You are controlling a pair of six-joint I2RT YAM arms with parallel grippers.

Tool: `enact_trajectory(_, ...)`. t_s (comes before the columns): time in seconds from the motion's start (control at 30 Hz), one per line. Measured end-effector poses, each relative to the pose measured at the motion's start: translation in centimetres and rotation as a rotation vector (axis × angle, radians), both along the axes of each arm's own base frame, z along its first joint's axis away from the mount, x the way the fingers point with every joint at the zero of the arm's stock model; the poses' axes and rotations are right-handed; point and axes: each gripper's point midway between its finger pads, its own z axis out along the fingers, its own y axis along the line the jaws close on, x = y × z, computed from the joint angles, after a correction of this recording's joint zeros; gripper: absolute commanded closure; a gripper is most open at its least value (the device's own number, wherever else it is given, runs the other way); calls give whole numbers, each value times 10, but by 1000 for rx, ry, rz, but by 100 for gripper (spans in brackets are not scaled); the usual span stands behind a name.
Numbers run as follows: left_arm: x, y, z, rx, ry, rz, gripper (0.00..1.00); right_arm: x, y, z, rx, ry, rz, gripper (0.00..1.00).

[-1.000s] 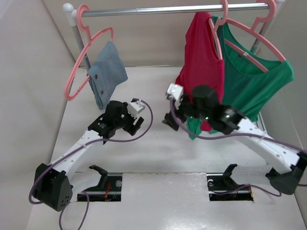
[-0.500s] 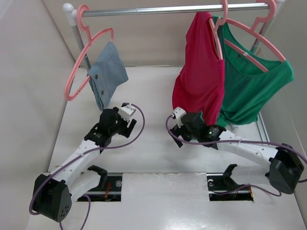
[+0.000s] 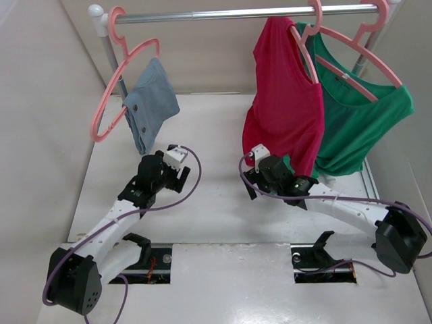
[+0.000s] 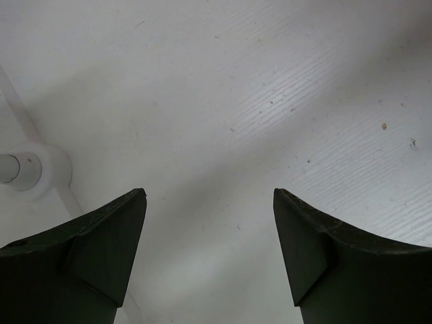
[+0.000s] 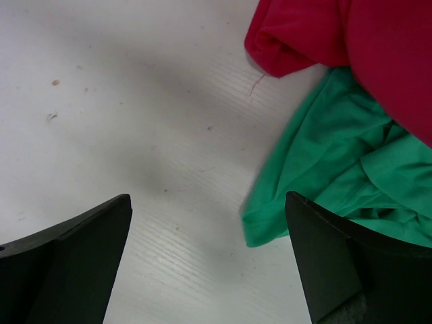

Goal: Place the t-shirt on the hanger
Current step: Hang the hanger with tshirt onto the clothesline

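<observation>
The crimson t-shirt point(image 3: 283, 108) hangs on a pink hanger point(image 3: 307, 47) from the rail at the back right, its hem reaching the table; the hem also shows in the right wrist view point(image 5: 317, 34). My right gripper point(image 3: 251, 181) is open and empty, low over the table just left of the shirt's hem. In its wrist view the jaws stand wide over the table and the green top's hem. My left gripper point(image 3: 181, 174) is open and empty, low over the table at centre left, far from the shirt.
A green top point(image 3: 358, 121) hangs on a like pink hanger right of the t-shirt, its hem on the table point(image 5: 317, 182). A blue-grey cloth point(image 3: 150, 101) hangs on a third pink hanger point(image 3: 111, 108) at the back left. The rack's post foot point(image 4: 30, 172) stands near my left gripper.
My right gripper has come down low over the table; the shirt now hangs free. My left arm has drawn back and lowered a little.
</observation>
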Motion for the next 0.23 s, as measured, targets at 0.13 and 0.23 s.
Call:
enact_trajectory(0.13, 3, 2, 2, -4, -11, 8, 26, 1, -2, -8, -28, 17, -13, 0)
enact_trajectory(0.23, 5, 4, 3, -6, -17, 17, 26, 1, -2, -13, -40, 30, -11, 0)
